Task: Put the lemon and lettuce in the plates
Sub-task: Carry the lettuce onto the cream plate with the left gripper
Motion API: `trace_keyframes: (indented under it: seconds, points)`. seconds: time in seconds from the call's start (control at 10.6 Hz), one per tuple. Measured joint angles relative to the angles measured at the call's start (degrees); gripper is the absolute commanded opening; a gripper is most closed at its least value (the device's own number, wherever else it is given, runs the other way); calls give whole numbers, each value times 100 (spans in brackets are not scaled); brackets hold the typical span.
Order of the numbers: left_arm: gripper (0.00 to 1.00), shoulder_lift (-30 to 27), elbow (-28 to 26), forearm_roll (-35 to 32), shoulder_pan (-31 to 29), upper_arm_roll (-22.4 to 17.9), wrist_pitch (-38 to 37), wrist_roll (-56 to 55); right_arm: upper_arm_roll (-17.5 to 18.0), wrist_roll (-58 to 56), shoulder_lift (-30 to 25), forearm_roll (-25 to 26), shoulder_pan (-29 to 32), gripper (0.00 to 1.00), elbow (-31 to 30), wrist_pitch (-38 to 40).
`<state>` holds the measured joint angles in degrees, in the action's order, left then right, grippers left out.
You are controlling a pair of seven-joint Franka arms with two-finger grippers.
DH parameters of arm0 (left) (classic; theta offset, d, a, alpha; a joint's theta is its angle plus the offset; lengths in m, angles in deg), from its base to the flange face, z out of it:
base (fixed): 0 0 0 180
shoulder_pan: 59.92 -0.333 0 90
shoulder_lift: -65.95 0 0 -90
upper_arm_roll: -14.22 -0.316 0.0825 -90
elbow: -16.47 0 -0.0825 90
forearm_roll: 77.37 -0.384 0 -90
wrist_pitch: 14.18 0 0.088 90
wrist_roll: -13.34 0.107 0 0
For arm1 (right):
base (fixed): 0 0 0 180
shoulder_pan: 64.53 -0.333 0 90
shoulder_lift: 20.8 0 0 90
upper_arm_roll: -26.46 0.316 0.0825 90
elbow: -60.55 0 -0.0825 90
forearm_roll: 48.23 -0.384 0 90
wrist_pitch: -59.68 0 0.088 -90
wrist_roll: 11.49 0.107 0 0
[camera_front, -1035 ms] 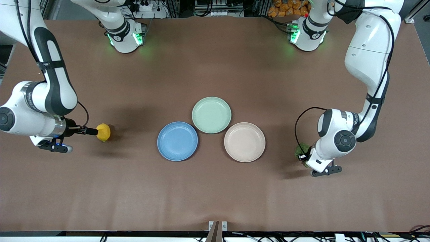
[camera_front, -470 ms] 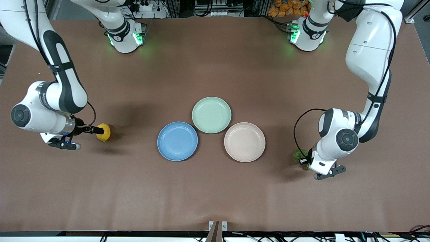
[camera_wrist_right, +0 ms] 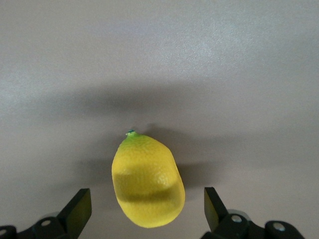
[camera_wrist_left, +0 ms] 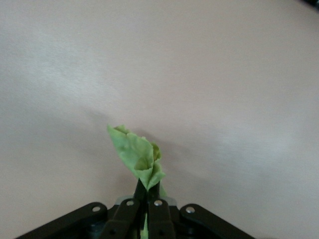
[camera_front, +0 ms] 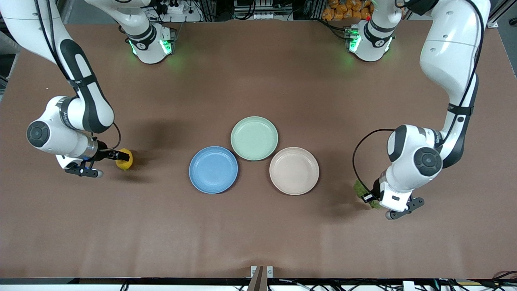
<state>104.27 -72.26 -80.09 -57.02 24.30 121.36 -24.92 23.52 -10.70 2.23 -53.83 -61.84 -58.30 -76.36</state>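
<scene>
Two things have to end up in plates, and neither has got there. Nearest the front camera, toward the left arm's end of the table, the left gripper (camera_front: 373, 198) is raised well above the table with its fingers pinched together on the lettuce (camera_front: 360, 189); its wrist view shows a crumpled fold of leaf sticking up from between the closed black fingertips (camera_wrist_left: 148, 209), and the leaf has come clear of the brown tabletop. A little farther from the camera sit the plates: the blue plate (camera_front: 213, 169) and the beige plate (camera_front: 294, 171) side by side, both empty, with a mint-green plate (camera_front: 254, 138) tucked just past them and touching or nearly touching both. At about that same depth, well off toward the right arm's end of the table, the lemon (camera_front: 125, 159) lies on the tabletop, and the right gripper (camera_front: 118, 155) is down at it with its fingers spread wide, one on each side of the fruit; the wrist view shows clear gaps between the pads (camera_wrist_right: 79, 211) and the yellow skin, so it has hold of nothing. As I judge it, the job is in its early stage: one grasp looks made, the other needs closing, and both carries and drops into the blue and beige plates remain.
</scene>
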Motion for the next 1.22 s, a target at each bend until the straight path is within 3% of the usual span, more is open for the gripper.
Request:
trace_keyframes:
  seconds: [0.28,0.75,1.03,1.13,1.22]
  points:
    - [0,-204,1,740,2,112,-4,-59,3,0,104,0,-19,100,-114,-297]
    - [0,-418,0,1274,-2,585,-101,-187,5,4,416,0,-189,99,-116,-666]
    - [0,-532,-1,1602,0,982,-268,-379,0,4,437,0,-192,48,-116,-673]
    - [0,-549,-2,1604,21,1170,-268,-589,-1,4,437,0,-192,36,-116,-670]
    - [0,-565,-3,1606,34,1352,-270,-692,-1,6,435,0,-192,34,-115,-669]
